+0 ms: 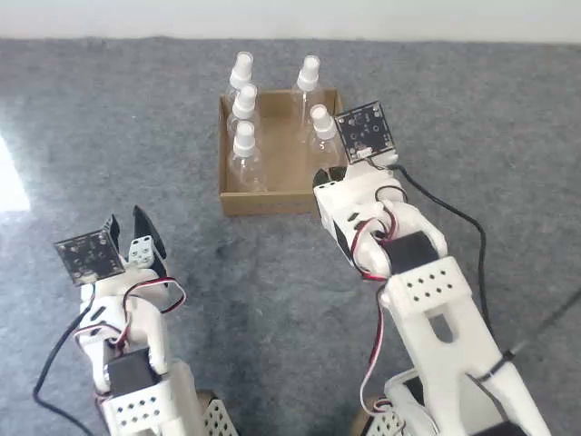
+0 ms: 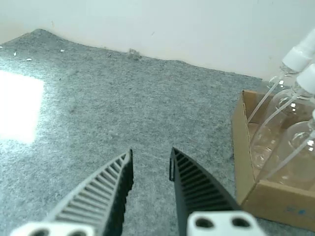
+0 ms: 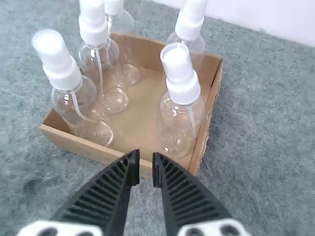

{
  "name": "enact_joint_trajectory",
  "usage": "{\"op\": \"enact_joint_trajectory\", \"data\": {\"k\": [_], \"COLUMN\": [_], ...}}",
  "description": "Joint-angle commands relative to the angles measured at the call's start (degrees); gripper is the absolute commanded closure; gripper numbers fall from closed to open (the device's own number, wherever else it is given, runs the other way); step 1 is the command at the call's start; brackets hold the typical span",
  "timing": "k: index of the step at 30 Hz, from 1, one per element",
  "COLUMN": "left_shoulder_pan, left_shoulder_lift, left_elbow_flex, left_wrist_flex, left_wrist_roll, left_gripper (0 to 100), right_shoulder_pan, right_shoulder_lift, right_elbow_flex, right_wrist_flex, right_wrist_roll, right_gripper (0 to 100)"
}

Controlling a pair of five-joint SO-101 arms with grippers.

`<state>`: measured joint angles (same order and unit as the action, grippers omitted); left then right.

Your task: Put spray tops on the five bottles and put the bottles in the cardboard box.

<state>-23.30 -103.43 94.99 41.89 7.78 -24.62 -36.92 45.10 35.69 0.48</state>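
Grey felt [image 1: 272,291] — right gripper [image 3: 145,162] hovers at cardboard box [image 3: 211,103].

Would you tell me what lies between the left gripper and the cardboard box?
Nothing but bare grey felt: the high view shows that stretch between the left gripper and the cardboard box.

Five clear bottles [image 1: 245,162], white spray tops [image 1: 244,134] on, upright in cardboard box [image 1: 268,202].

Couldn't see the five o'clock corner of the cardboard box [image 1: 268,202] under the right arm [image 1: 399,245], nor part of the bottle [image 1: 323,136] at three o'clock inside it. Saw three spray tops [image 3: 93,19] clipped at the right wrist view's edge. Found cardboard box and bottles [image 2: 288,147] cut off in the left wrist view.
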Motion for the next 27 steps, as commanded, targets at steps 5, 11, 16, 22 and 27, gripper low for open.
{"op": "enact_joint_trajectory", "data": {"k": [5, 11, 16, 22, 27], "left_shoulder_pan": [0.1, 0.3, 0.3, 2.7, 2.7], "left_shoulder_lift": [-0.9, -0.9, -0.9, -0.9, -0.9], "left_elbow_flex": [-0.5, -0.5, -0.5, -0.4, -0.3], "left_wrist_flex": [-1.7, -1.6, -1.6, -0.8, -0.9], "left_wrist_roll": [-0.6, -0.6, -0.6, -0.7, -0.7], "left_gripper": [88, 88, 88, 88, 88], "right_shoulder_pan": [0.2, 0.2, 0.2, 0.3, 0.3], "right_shoulder_lift": [-7.1, -14.4, -21.0, -28.3, -33.3], "right_elbow_flex": [-0.3, 2.7, 5.6, 10.3, 15.1], "right_wrist_flex": [1.5, 1.5, 1.5, -1.5, -5.6], "right_wrist_roll": [-0.1, -0.1, -0.4, -0.4, -0.3], "right_gripper": [99.3, 99.3, 99.3, 99.2, 99.2]}}
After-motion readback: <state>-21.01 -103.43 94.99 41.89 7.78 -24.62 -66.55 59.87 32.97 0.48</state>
